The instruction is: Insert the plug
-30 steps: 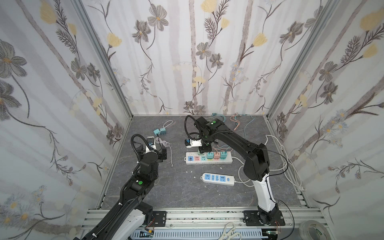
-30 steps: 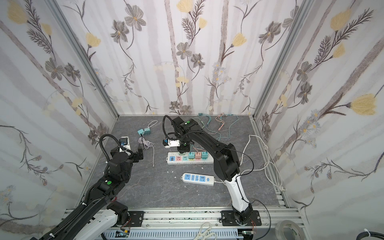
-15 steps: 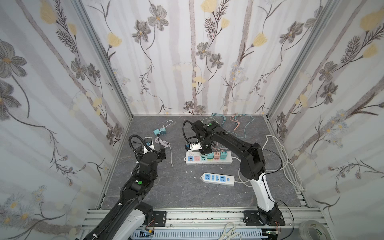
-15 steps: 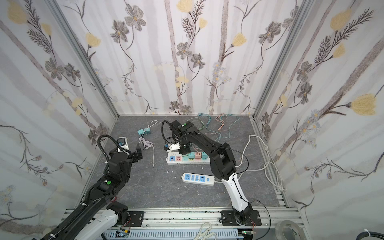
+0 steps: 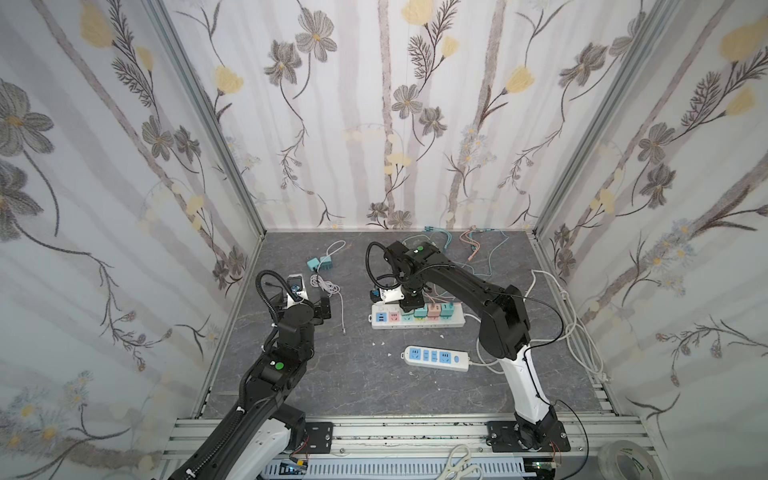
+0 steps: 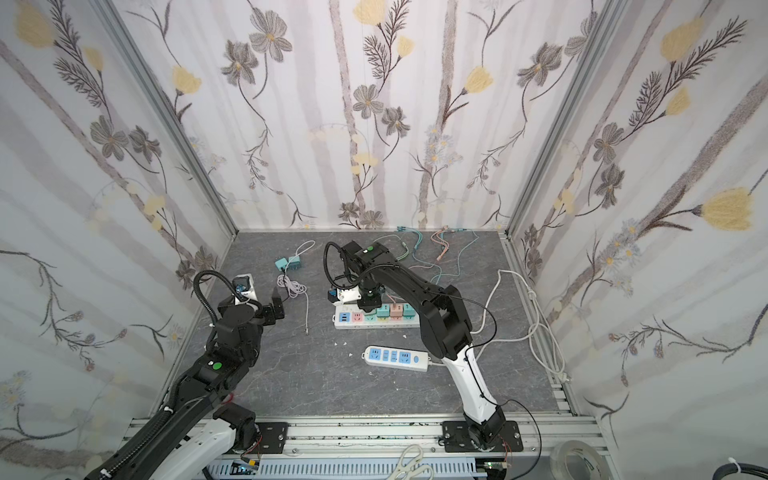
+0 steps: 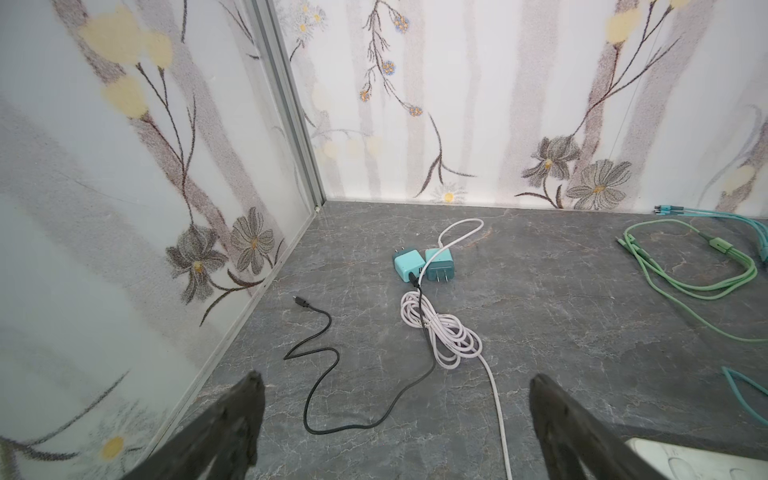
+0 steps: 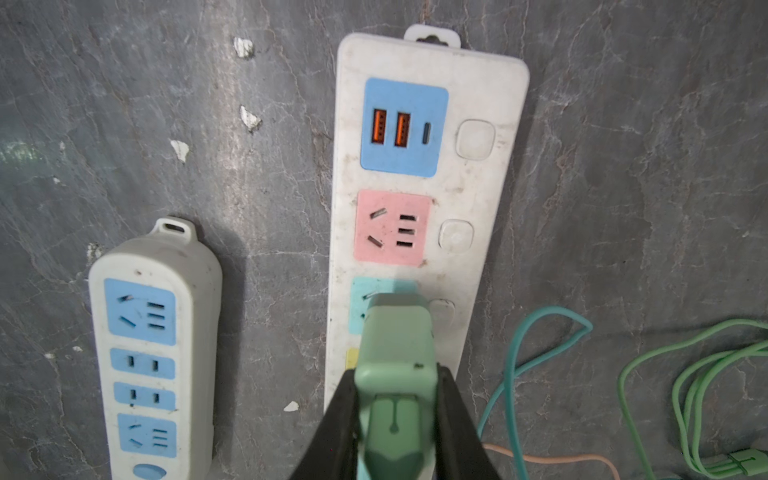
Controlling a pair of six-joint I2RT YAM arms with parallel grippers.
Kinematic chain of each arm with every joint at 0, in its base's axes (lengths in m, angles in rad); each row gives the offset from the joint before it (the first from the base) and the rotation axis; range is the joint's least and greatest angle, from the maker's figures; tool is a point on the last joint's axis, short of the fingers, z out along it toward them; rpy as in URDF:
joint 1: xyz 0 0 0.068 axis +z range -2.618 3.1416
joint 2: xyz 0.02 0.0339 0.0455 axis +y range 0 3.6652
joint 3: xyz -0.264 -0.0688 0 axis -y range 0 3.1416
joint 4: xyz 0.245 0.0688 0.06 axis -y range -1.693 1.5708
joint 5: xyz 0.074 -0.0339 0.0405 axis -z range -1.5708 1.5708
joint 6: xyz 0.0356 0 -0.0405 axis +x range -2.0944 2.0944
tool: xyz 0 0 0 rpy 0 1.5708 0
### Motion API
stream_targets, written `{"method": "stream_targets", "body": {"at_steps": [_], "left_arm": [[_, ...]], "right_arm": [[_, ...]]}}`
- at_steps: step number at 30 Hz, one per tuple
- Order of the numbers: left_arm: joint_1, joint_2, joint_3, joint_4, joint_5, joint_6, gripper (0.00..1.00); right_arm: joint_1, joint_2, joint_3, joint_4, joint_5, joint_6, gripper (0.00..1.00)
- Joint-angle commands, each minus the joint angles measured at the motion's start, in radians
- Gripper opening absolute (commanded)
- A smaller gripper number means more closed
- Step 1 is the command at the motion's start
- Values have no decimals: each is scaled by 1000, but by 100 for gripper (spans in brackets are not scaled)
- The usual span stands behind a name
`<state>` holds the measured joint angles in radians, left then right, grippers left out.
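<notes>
While pinched by right end effector (image 8: 395,386), found green plug (image 8: 395,340) end-on over teal socket (image 8: 361,291); left end effector (image 7: 397,380) agape, empty, farther.

Room check around your right claw (image 8: 395,374), the one with the green plug (image 8: 395,340) in it. Ahead of it the long power strip (image 8: 490,187) is clear, with the pink socket (image 8: 392,228) and blue USB block (image 8: 403,126) uncovered. Just behind the claw, three plugged-in adapters (image 5: 434,309) block the strip. On its arm-base side there's a bare floor lane, then the small power strip (image 8: 199,291). On its wall side you've got a teal cable (image 8: 515,353) loop and green cables (image 8: 681,395).

Your left claw (image 7: 397,380) is spread wide over the floor. A black cable (image 7: 329,324) and a coiled white cable (image 7: 444,336) lie ahead of it, with two teal chargers (image 7: 409,264) beyond.
</notes>
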<state>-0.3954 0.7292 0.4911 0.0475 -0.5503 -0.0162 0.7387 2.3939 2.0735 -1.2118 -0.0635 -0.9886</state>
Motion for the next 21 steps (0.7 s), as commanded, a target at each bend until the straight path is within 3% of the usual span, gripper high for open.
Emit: {"method": "stream_targets", "body": {"at_steps": [1,21], "left_arm": [[2,1,-2,6,2,-16,100],[12,31,-3,-1,7,-37,100]], "right_arm": [[-2,-9,3,-31,-41,-3,0],[-26,16,-183,224,85,-73,0]]}}
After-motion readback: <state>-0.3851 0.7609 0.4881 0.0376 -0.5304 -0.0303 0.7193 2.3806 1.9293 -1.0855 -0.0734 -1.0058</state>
